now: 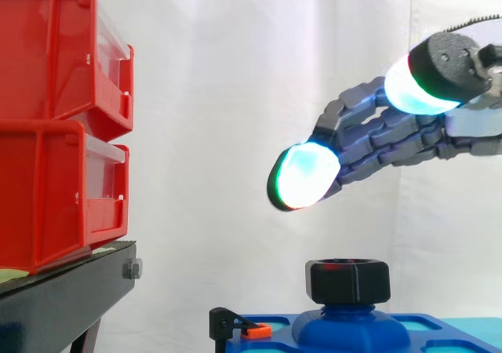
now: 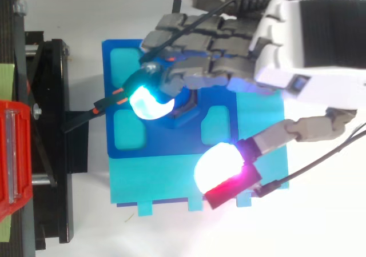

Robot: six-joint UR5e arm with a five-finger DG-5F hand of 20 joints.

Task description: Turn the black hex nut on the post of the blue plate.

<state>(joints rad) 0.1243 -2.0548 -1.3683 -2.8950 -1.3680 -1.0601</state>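
One nut, black and six-sided, sits at the top of the blue post, which rises from the middle of the blue plate. It stands proud of the plate, so its flats are free all round for a grasp from above.

One hand hangs over it, clear of the nut with open air between. Its fingers reach out nearly straight and slope down toward the nut, the lowest glowing pad just above and a little to the view's left of it. In the top view the thumb is spread well away from the fingers, and nothing lies between them. That wide spread looks like readiness to straddle the nut. I judge the turning not yet begun; the hand must first come down and close on the flats.

One teal base lies under the plate, and one small black-and-orange clip sits at the plate's edge. Two red bins are stacked on one black stand, well apart from the work.
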